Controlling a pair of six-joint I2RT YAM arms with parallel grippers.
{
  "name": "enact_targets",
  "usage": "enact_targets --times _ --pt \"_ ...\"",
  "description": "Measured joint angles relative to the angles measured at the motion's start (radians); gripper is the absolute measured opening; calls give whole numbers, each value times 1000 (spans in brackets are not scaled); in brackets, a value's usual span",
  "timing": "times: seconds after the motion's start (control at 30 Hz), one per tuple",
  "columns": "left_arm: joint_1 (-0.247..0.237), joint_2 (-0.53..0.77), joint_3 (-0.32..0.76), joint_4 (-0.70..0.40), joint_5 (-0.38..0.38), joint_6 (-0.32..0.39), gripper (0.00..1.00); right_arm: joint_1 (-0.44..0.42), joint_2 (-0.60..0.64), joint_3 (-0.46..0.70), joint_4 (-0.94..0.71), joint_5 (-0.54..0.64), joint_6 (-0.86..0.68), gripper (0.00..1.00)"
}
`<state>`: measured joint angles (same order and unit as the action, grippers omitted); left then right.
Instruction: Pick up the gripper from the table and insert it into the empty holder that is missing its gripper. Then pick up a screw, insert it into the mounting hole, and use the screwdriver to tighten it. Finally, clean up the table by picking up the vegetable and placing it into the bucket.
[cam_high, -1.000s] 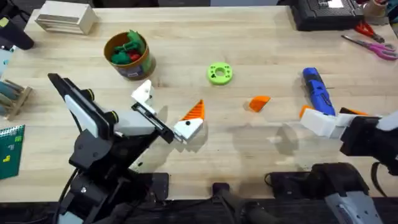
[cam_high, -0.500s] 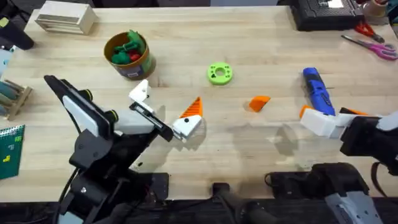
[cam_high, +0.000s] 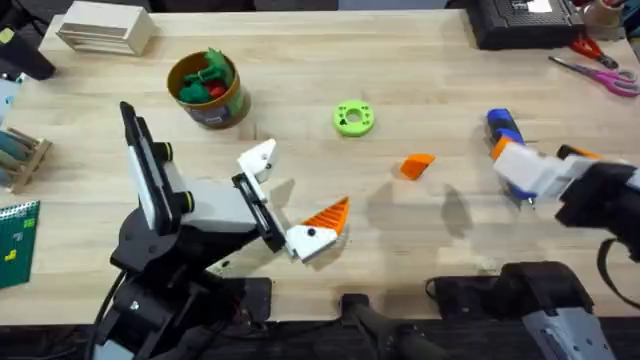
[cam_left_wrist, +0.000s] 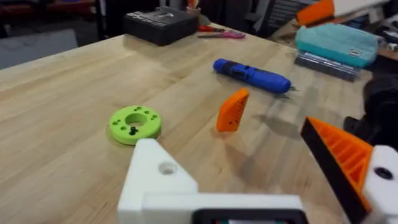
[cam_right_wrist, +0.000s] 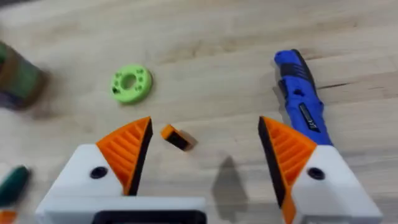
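Left gripper (cam_high: 290, 205) fingers spread — the holder (cam_high: 258, 158) bare, its partner tipped orange. The gripper (cam_high: 416, 165) lies mid-table, untouched. Right gripper (cam_right_wrist: 202, 158) spread, empty, near the screwdriver (cam_right_wrist: 301, 99). First step pending — next: right arm descends onto it.

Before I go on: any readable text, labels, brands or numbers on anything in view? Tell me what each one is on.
None can be read.
The screwdriver has a dark marking along its blue body: too blurred to read.
The green card at the table's left edge has small yellow marks: too small to read.
The black case at the far right has a pale label: unreadable.
The lime-green ring and the bucket show no lettering.
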<state>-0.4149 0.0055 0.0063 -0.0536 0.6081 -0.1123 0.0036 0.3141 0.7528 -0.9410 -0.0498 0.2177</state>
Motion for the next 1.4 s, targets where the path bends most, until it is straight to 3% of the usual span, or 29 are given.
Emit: enact_targets --times 0.2,0.37,0.57,0.8,1.17,1.4 --pt "0 0 0 -1 33 0 987 0 0 0 32 2 154 990" --pt "0 0 0 -2 40 0 987 0 39 2 84 -68 86 991" --pt "0 0 0 -2 47 0 987 23 260 88 -14 -169 -66 992" --pt "0 0 0 -2 48 0 987 136 548 248 -126 -178 -239 992" --pt "0 0 0 -2 51 0 987 208 813 253 -103 -137 -413 991" --pt "0 0 0 -2 51 0 987 315 986 253 -59 -77 -489 991"
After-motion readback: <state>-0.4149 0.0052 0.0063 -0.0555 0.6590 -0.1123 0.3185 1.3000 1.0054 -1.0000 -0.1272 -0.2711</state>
